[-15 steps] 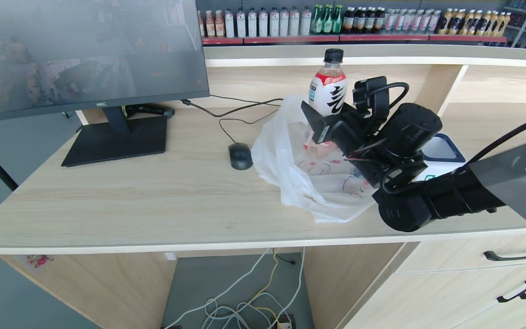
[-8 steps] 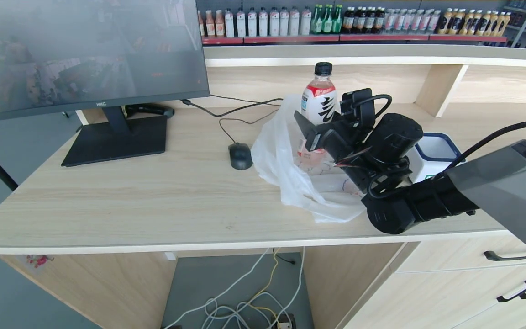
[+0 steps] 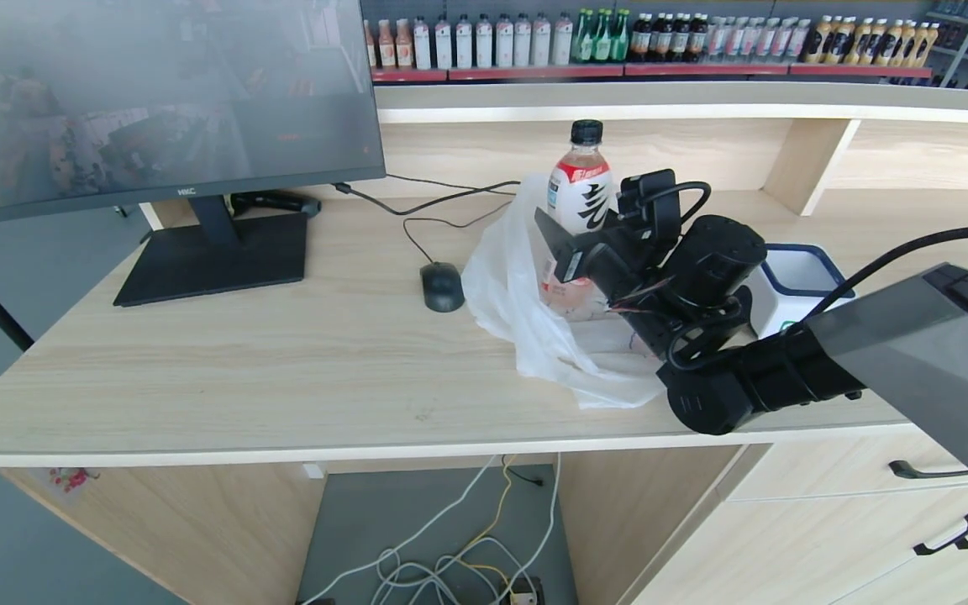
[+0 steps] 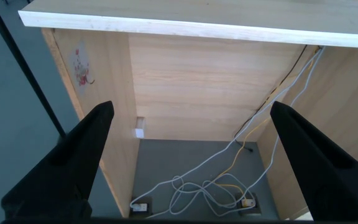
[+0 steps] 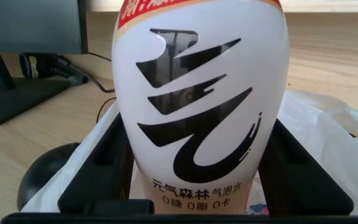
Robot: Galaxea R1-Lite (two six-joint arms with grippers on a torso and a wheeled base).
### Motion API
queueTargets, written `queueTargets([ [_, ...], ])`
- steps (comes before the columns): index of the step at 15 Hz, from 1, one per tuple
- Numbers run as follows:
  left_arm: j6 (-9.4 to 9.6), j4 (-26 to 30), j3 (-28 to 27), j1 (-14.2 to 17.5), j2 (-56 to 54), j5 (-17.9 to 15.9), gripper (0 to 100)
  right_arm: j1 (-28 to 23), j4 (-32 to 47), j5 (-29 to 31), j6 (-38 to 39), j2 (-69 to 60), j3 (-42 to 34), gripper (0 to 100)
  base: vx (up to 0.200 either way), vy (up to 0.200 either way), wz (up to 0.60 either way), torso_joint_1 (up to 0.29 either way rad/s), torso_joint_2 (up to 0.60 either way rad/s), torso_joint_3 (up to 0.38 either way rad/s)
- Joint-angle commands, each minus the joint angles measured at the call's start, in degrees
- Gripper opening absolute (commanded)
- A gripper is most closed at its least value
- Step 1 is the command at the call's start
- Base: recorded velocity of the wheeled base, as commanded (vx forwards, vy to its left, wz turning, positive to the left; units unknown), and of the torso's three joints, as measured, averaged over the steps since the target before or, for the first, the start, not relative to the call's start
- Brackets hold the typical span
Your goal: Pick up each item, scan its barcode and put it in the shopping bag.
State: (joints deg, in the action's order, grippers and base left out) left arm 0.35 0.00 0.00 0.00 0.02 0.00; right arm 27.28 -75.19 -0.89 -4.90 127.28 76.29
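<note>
Counter (image 3: 282, 353), mid-frame: my right gripper (image 3: 575, 252) clamps the bottle (image 3: 578, 189) upright at the mouth of the bag (image 3: 518, 311), so I'd sink it straight down before letting go.

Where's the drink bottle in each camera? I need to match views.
Head view: drink bottle upright in the right claw at the shopping bag's opening, right of centre.
Right wrist view: dead centre, close up, between the claw's fingers.
Left wrist view: faces under the counter, away from it.
Shared landmark: the computer mouse.
</note>
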Motion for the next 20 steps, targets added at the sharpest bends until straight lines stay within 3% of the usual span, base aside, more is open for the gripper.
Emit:
queueTargets([
  [1, 0.0, 0.0, 0.0, 0.0, 0.0, 0.0, 100, 0.1, 0.2, 0.1, 0.0, 0.7, -0.1, 0, 0.0, 0.0, 0.0, 0.0, 0.0, 0.0],
  [19, 0.0, 0.0, 0.0, 0.1, 0.0, 0.0, 100, -0.7, 0.2, 0.2, -0.2, 0.7, -2.7, 0, 0.0, 0.0, 0.0, 0.0, 0.0, 0.0],
  [20, 0.0, 0.0, 0.0, 0.1, 0.0, 0.0, 100, -0.8, 0.2, 0.2, -0.2, 0.8, -2.7, 100, 0.0, 0.0, 0.0, 0.0, 0.0, 0.0],
])
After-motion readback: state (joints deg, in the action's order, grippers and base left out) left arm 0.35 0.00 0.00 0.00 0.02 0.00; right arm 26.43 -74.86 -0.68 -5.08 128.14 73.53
